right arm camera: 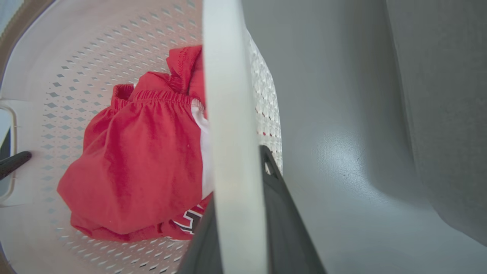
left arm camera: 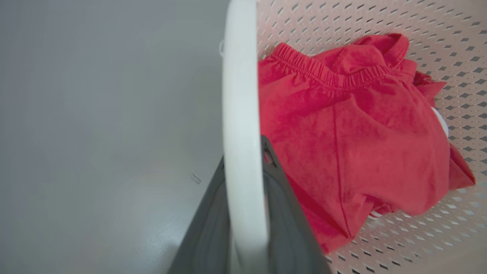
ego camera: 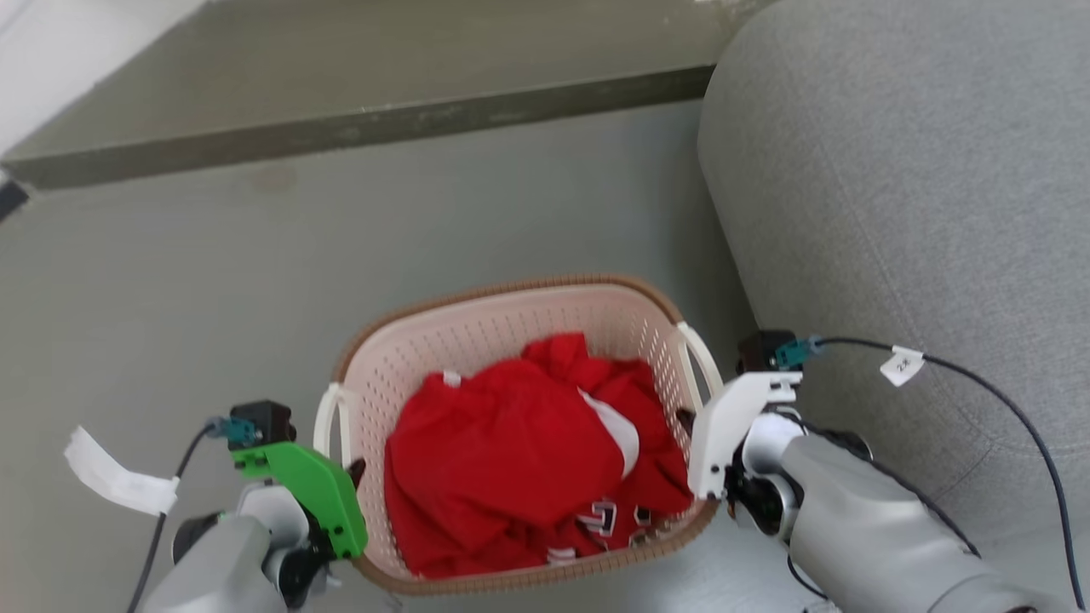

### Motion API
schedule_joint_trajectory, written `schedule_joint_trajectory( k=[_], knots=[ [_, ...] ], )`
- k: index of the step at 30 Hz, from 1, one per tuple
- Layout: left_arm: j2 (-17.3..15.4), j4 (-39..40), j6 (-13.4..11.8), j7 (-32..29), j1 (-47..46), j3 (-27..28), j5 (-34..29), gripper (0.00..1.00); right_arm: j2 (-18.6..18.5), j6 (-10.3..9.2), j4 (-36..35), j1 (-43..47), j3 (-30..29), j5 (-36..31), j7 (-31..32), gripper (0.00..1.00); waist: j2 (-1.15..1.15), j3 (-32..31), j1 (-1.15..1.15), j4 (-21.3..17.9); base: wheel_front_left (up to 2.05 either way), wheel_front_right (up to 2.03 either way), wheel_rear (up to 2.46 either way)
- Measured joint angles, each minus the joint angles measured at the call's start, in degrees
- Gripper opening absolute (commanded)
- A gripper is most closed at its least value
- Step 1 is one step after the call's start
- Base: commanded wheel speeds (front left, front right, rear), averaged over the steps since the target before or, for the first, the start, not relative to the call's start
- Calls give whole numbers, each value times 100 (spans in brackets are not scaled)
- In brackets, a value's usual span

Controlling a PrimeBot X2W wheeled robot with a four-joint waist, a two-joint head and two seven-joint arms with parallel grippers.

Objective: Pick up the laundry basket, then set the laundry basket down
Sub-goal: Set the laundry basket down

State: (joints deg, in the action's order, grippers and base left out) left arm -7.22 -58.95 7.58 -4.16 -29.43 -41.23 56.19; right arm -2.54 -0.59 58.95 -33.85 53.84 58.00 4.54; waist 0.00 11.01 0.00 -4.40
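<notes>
The laundry basket (ego camera: 511,291), cream perforated plastic with a brown rim, is between my two arms with red clothes (ego camera: 528,443) piled inside. My left gripper (ego camera: 353,472), under its green mount, is shut on the basket's left loop handle (ego camera: 328,421). In the left wrist view that white handle (left arm camera: 241,114) runs between the dark fingers (left arm camera: 283,201). My right gripper (ego camera: 685,419), under its white mount, is shut on the right loop handle (ego camera: 700,353). The right wrist view shows this handle (right arm camera: 228,95) clamped between the fingers (right arm camera: 276,190). Whether the basket rests on the floor I cannot tell.
A grey sofa (ego camera: 894,170) stands close on the right, a strip of floor away from the basket's right side. A low olive step (ego camera: 341,102) crosses the back. Grey floor (ego camera: 213,281) lies open to the left and ahead. Cables trail from both wrists.
</notes>
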Motion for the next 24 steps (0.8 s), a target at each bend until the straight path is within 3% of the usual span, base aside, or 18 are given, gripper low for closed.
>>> schedule_joint_trajectory(
  k=[24],
  knots=[
    [-243,232,-33,377,-1046,88,-156,0,11,-53,-33,-1135,-7,-172,-409,0,0,1443,1,60,0,0,0]
  ],
)
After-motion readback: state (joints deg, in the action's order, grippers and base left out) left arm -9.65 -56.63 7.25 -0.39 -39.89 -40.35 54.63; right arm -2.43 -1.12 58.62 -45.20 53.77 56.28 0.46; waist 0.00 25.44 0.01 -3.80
